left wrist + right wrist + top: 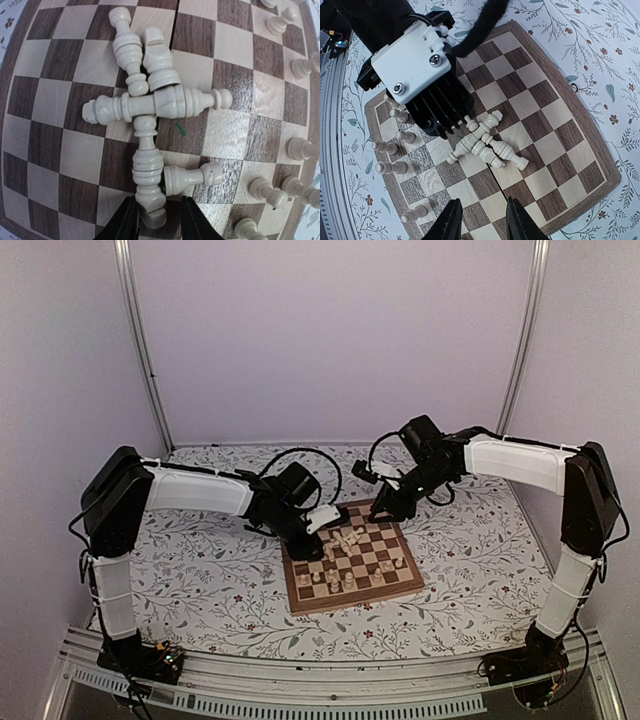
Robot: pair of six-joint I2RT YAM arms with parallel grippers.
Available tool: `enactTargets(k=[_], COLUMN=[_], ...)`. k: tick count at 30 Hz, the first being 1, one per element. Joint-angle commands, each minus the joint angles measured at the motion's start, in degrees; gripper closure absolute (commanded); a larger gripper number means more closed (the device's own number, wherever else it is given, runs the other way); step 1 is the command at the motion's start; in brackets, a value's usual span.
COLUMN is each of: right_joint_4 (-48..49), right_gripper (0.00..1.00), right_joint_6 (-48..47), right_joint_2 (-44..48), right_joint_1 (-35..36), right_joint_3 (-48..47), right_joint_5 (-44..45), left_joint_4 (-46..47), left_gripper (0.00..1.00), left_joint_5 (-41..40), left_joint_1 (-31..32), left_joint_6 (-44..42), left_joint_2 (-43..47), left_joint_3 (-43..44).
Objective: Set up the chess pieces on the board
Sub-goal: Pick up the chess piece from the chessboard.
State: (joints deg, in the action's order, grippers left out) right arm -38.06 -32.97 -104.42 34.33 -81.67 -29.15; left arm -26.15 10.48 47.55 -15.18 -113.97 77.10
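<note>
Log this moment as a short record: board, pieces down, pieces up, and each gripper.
board: wooden, checked, on floral tablecloth
lying pieces: about six, heaped crosswise near mid-board
standing pieces: several upright along one edge
left gripper: open, low over the heap, fingers either side of one lying piece's head
right gripper: open, empty, above the board

Robot lab test cell, not a home. Plain pale walls (pixel 330 340) w/ metal posts (pixel 140 340) stand beyond the left gripper (pixel 338 518) & right gripper (pixel 384 510). Floral cloth (pixel 200 580) lies under them. At the near edge a slotted alu rail (pixel 330 680) carries both arm bases, plus loose cables (pixel 300 451) & a bare circuit board (pixel 165 657).
</note>
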Motion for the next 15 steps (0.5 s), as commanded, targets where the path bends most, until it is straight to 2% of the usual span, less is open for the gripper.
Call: enactTargets(k=[1, 8, 15], right_joint_4=[0.61, 0.56, -4.19], right_gripper=[0.66, 0.66, 0.66], right_joint_6=[0.26, 0.83, 3.78], right_joint_2=[1.24, 0.9, -1.28], right_joint_1=[-0.32, -0.31, -0.54], right_joint_3=[0.72, 0.02, -7.28], right_joint_5=[-1.34, -3.35, -9.76], left_joint_4=[-1.01, -2.02, 6.33], left_gripper=[0.72, 0.89, 1.0], left_joint_5=[-0.88, -2.64, -5.54], left_joint_1=[-0.44, -0.44, -0.53], left_joint_6=[-0.91, -0.76, 0.16], left_joint_2=[-1.77, -1.24, 9.58], left_joint_3=[0.85, 0.74, -6.0])
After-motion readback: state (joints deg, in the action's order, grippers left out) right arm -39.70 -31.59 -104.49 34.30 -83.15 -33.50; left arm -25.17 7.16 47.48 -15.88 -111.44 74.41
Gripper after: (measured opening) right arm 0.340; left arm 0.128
